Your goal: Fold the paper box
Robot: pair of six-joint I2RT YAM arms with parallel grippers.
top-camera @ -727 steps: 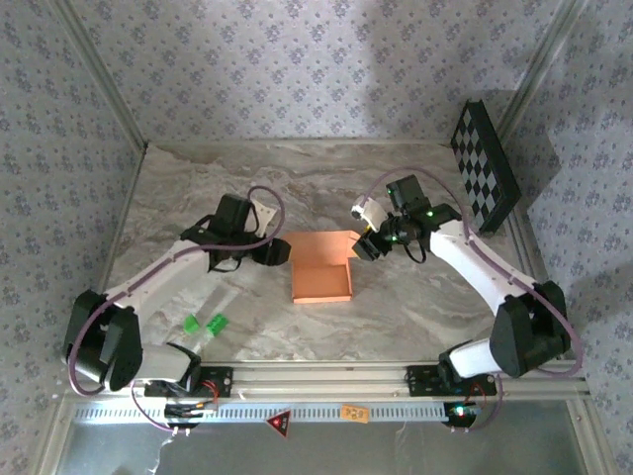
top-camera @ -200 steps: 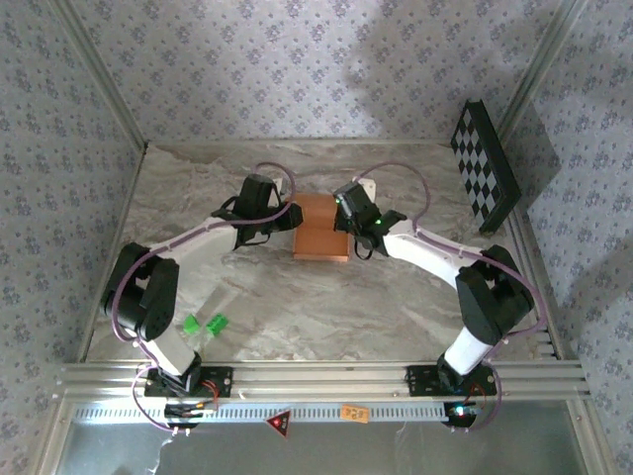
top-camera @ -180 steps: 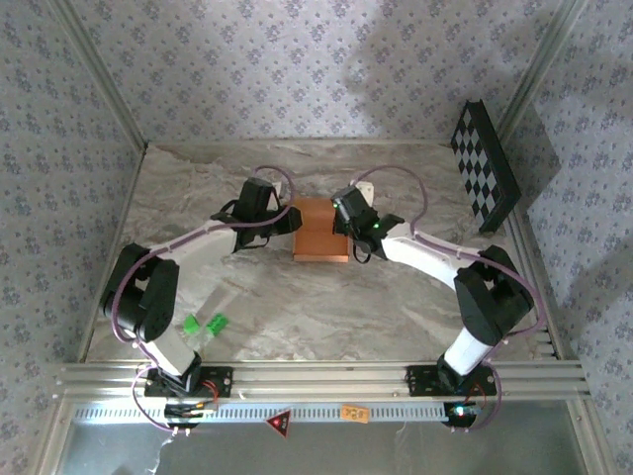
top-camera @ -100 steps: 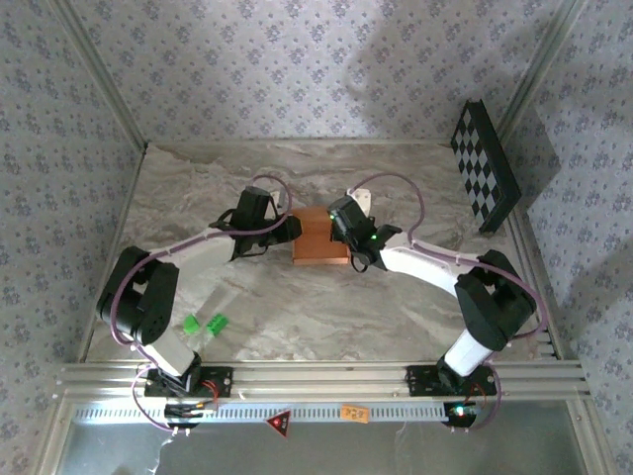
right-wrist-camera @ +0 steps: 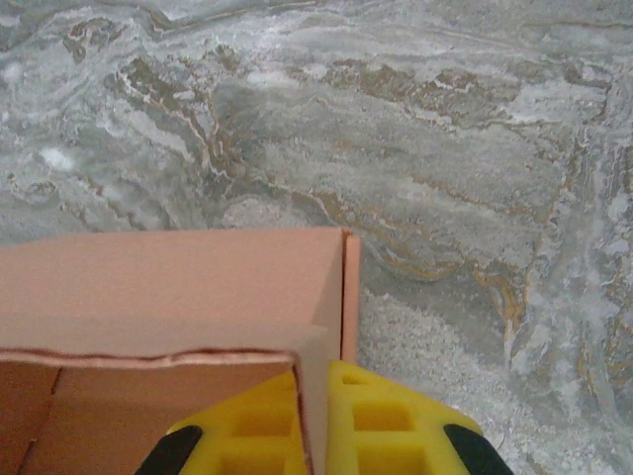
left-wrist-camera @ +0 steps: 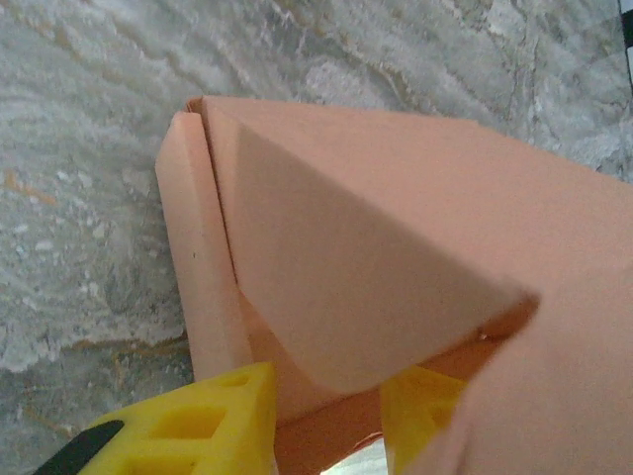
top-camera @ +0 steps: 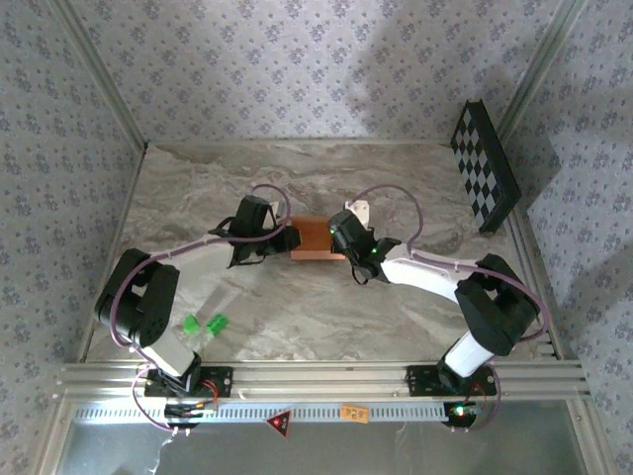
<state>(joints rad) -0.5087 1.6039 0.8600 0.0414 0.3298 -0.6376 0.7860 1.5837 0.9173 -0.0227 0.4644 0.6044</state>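
**Top view, positions given relative to the paper box**

1. Green pieces (top-camera: pixel 205 325) – two small items lying on the table (top-camera: pixel 415 188), well to the left of the paper box (top-camera: pixel 315 240) and nearer the arm bases.
2. Left gripper (top-camera: pixel 287 240) – at the box's left edge, touching it.
3. Paper box – salmon-orange, resting on the marble table surface between the two grippers, with its walls raised.
4. Right gripper (top-camera: pixel 341 237) – at the box's right edge, touching it.
5. Checkerboard panel (top-camera: pixel 485 166) – well to the right of the box and farther back, leaning at the enclosure wall.

**Left wrist view**

The yellow fingers (left-wrist-camera: pixel 188 430) stand on either side of the box's card, at the box's near end. A rounded flap (left-wrist-camera: pixel 346 287) is folded in over the box interior, just ahead of the fingers. A clear gap separates the two fingers, and card fills most of it. It cannot be told whether they press on the card.

**Right wrist view**

The yellow pads (right-wrist-camera: pixel 396 426) are drawn together on one thin upright wall of the box – one pad inside the box, the other outside. The wall edge runs straight between them. The box's far wall is at the left, and beyond and to the right of the box lies bare marble.
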